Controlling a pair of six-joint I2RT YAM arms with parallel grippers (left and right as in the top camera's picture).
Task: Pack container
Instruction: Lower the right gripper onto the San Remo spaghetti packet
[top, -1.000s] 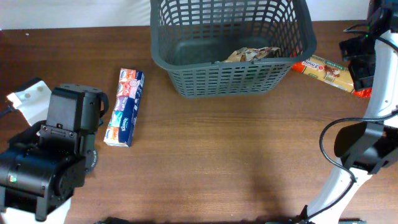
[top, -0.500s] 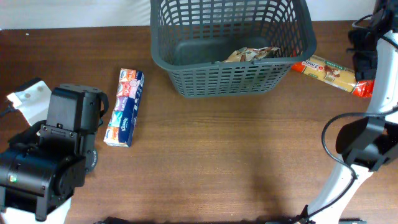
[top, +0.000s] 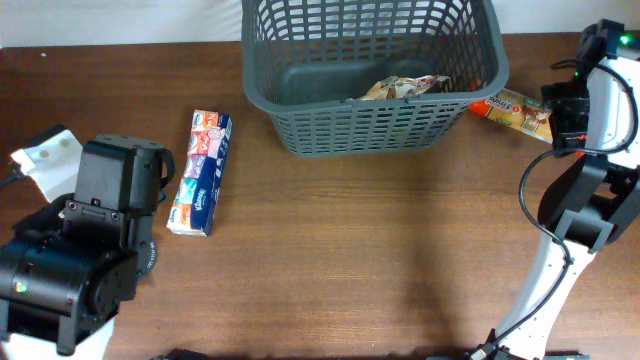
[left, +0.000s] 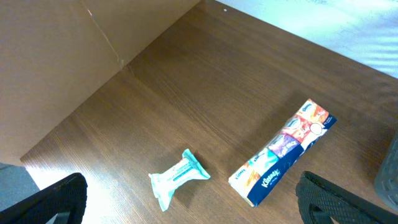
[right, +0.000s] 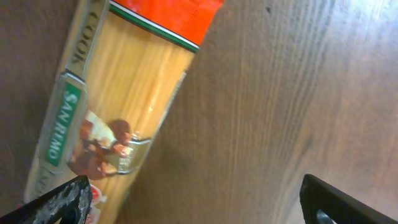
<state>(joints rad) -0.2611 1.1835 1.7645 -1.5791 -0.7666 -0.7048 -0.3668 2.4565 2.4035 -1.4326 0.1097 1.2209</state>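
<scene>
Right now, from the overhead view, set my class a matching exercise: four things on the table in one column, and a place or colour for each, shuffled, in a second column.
Things
1. container
2. tissue pack
3. spaghetti packet
4. crinkled bag

Descriptions
A. red-ended, lying just outside the container
B. dark grey, with slotted sides
C. lying inside the container
D. mostly blue, lying well apart from the container

Pairs: 1-B, 2-D, 3-A, 4-C

Brown wood-grain table (top: 330, 250) — white backdrop (top: 120, 20) behind its far edge.
</scene>
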